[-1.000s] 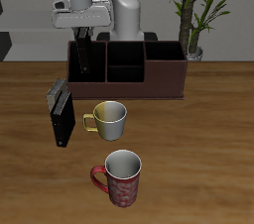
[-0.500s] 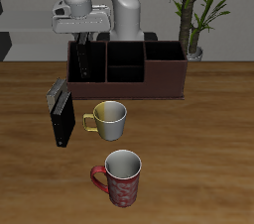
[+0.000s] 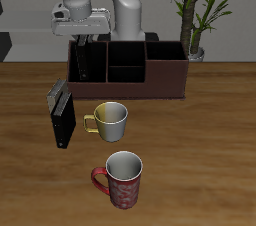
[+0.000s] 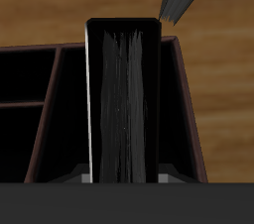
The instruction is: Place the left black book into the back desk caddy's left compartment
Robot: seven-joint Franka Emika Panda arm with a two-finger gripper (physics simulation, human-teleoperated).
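Black book stands upright, clamped between the gripper's fingers, its lower end dipped into the back desk caddy's left compartment; fingertips mostly hidden behind it; another black book stands beside two mugs.

Directly below our gripper, the black book fills only part of the left compartment; the back desk caddy walls stand on both sides, and only overhead is free.
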